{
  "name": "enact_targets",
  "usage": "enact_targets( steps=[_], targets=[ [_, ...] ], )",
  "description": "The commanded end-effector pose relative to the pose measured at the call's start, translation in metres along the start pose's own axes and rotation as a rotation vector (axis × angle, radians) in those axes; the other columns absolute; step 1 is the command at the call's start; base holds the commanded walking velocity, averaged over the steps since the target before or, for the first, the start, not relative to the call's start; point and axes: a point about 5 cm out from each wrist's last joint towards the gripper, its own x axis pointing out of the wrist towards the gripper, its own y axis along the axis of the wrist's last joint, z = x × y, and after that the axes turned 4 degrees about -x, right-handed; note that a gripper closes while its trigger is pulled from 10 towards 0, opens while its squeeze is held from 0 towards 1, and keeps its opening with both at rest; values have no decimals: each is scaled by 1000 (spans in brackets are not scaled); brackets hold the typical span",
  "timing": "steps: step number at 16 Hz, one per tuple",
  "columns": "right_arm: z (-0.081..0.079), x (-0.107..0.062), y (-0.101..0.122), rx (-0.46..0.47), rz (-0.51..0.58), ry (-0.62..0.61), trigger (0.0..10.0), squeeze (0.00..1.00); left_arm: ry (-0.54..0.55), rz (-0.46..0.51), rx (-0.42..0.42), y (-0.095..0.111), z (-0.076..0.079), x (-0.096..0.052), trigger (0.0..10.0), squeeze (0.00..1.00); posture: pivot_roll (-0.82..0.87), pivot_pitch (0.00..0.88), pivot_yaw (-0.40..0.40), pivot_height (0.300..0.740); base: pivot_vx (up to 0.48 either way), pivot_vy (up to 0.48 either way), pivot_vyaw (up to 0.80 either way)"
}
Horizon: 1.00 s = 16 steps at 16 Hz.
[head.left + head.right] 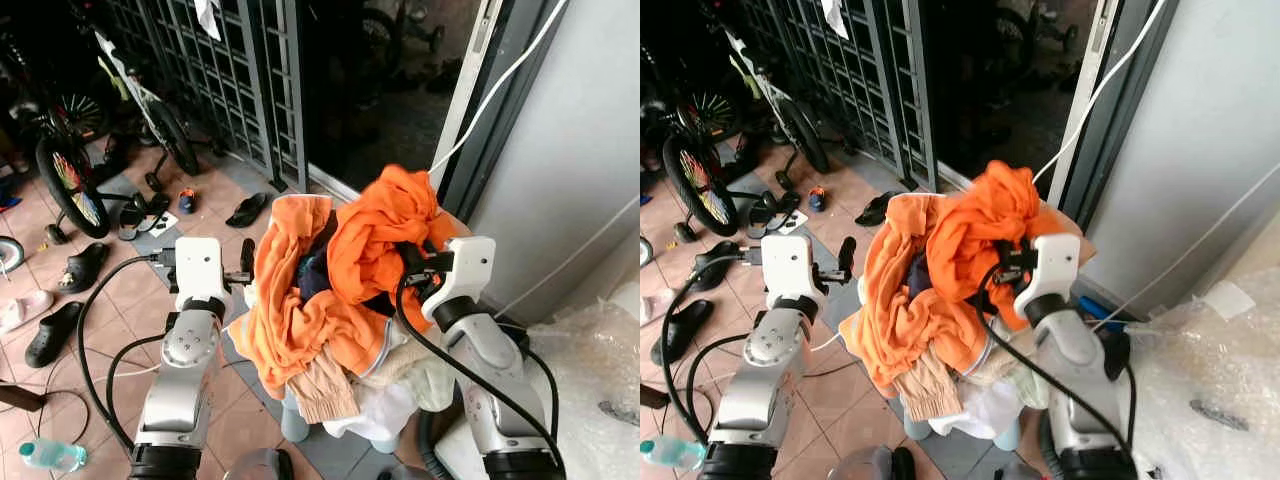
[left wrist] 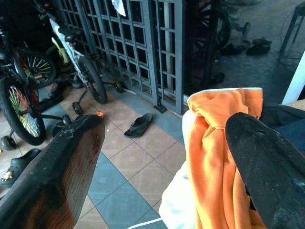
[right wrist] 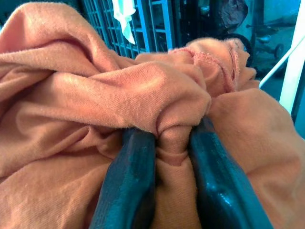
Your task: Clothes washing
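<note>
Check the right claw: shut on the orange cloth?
Yes, shut: the right claw pinches a fold of the orange cloth between both fingers.

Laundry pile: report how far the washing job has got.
Done: nothing washed yet; clothes sit heaped on the plastic stool. In hand: the right gripper pinches a fold of the orange garment; the left gripper is open beside the pile. Left: loading and washing everything.
</note>
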Motion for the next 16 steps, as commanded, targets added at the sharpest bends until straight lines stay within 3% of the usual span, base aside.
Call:
enact_targets(
  steps=[1,2,3,11,16],
  targets=[
    [-4,2,17,2,78,8,0,0,-17,9,10,1,1,3,10000,0,-21,0,97,740,0,0,0],
    [-3,4,21,-6,91,-3,5412,0,-24,15,4,2,3,4,10000,0,-23,0,100,740,0,0,0],
    [-1,5,22,-26,87,-9,10000,0,-21,14,2,3,3,4,10000,0,-23,0,100,740,0,0,0],
    [0,7,19,-50,65,-10,10000,0,-19,4,2,1,3,4,10000,0,-20,0,96,740,-260,0,0],
    [3,9,20,-73,68,-27,10000,0,-30,21,-2,3,4,4,10000,0,-21,0,93,740,-104,0,-725]
  ],
)
